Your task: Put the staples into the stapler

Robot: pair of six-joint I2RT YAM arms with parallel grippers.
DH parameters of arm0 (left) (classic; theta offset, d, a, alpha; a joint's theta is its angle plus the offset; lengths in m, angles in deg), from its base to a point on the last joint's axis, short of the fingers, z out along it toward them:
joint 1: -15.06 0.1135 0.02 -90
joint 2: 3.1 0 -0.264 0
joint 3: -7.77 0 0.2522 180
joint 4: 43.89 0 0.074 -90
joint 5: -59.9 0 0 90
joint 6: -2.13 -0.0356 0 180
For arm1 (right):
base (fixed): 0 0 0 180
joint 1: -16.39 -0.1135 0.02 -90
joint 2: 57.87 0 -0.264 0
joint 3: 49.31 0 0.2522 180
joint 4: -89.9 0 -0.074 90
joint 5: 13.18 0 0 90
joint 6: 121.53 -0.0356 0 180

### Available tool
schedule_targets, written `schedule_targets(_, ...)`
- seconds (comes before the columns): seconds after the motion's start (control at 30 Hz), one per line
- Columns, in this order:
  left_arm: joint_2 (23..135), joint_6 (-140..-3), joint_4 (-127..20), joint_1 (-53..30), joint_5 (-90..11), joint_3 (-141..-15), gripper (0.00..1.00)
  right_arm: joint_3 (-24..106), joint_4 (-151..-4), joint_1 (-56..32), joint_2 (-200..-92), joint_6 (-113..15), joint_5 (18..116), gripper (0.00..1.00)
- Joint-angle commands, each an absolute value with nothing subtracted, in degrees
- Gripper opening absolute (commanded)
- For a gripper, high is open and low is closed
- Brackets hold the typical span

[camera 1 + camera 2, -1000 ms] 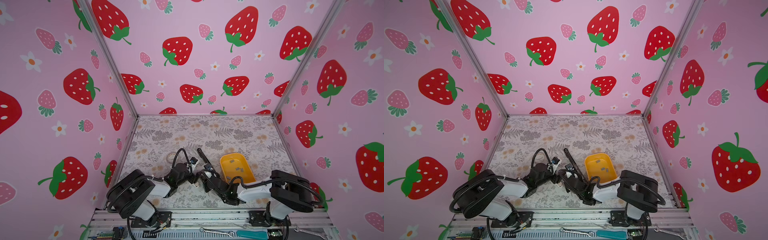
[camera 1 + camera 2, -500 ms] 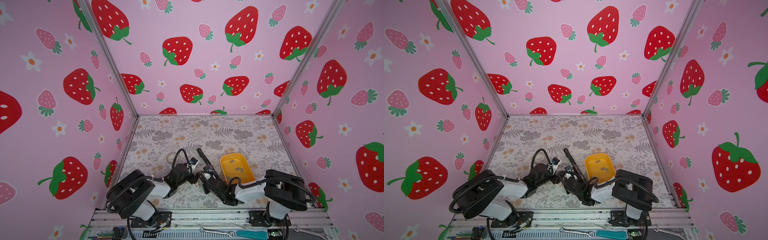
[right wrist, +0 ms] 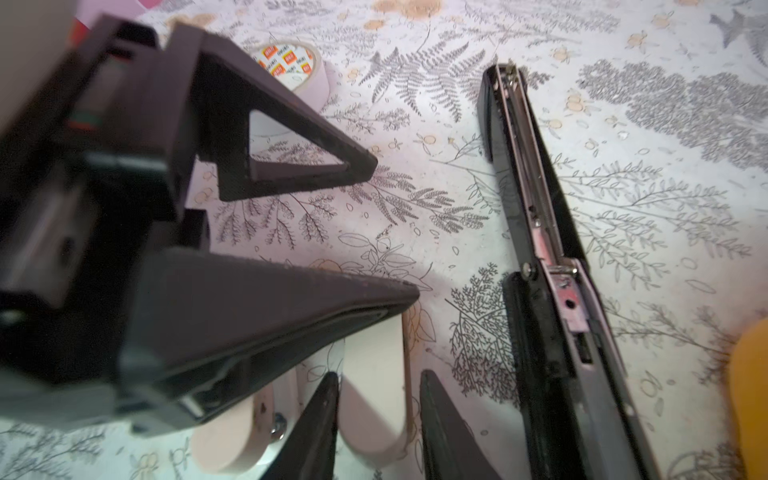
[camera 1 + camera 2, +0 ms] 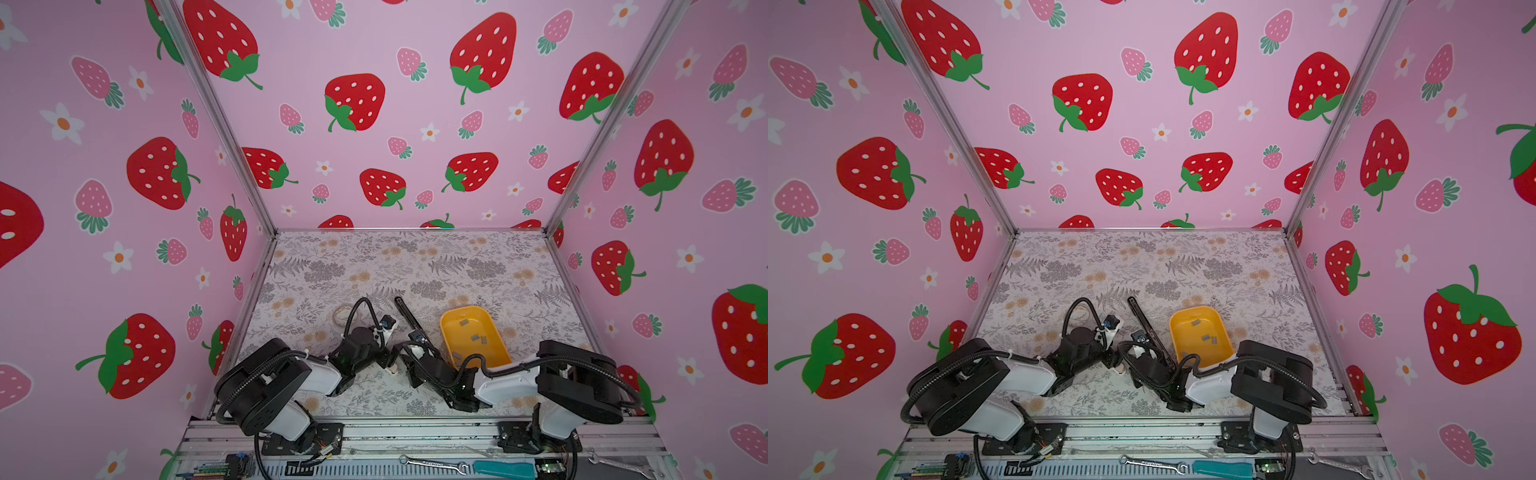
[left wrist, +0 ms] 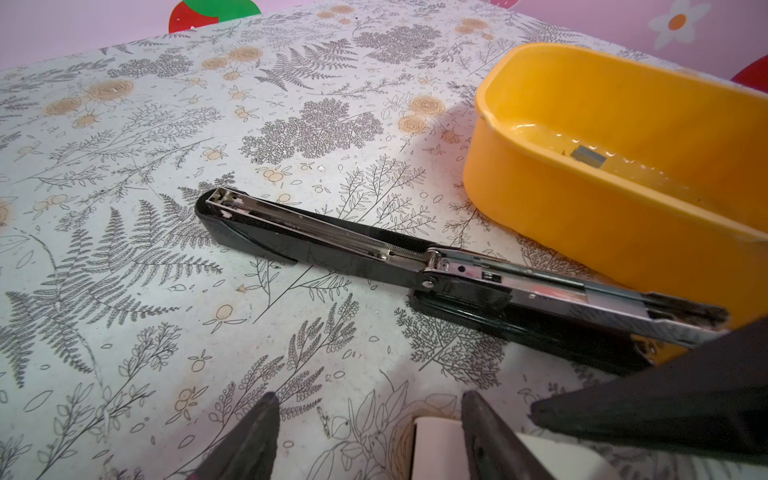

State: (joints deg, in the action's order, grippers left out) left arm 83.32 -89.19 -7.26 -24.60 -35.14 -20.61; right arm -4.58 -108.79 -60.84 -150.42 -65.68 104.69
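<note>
Left claw (image 5: 369,397) open, jaws wide, low over the worktop (image 4: 374,266). Right claw (image 3: 378,374) straddles a cream plastic part (image 3: 374,419) with a narrow gap; clamped or not, can't tell. Black stapler (image 5: 332,245) lies opened flat just right of both. Staples (image 4: 473,337) sit in the yellow tray (image 4: 445,332) beside it. Versus a second ago: right arm's elbow slightly further left, rest unmoved.

Your top views are bright and even, just stretched toward the edges. Right wrist view: the left claw (image 3: 395,228) up close is blurry, soft shadow on the surface (image 3: 436,249) under it. Bit of glare inside the yellow tub (image 5: 582,208).
</note>
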Motion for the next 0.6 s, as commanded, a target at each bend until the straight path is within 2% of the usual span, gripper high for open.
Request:
schedule_targets(0.0,84.01,-90.50,-7.75,-25.19,-35.20,-21.15,0.70,-5.53,-108.86,-60.78,-147.21,-64.93,106.18,0.35)
schedule_targets(0.27,84.69,-90.65,-7.20,-25.41,-34.76,-21.09,0.70,-3.57,-108.77,-60.78,-149.66,-64.88,107.84,0.26)
schedule_targets(0.57,84.89,-91.03,-7.46,-25.80,-34.71,-21.31,0.70,-3.07,-109.24,-60.69,-152.97,-65.67,107.39,0.25)
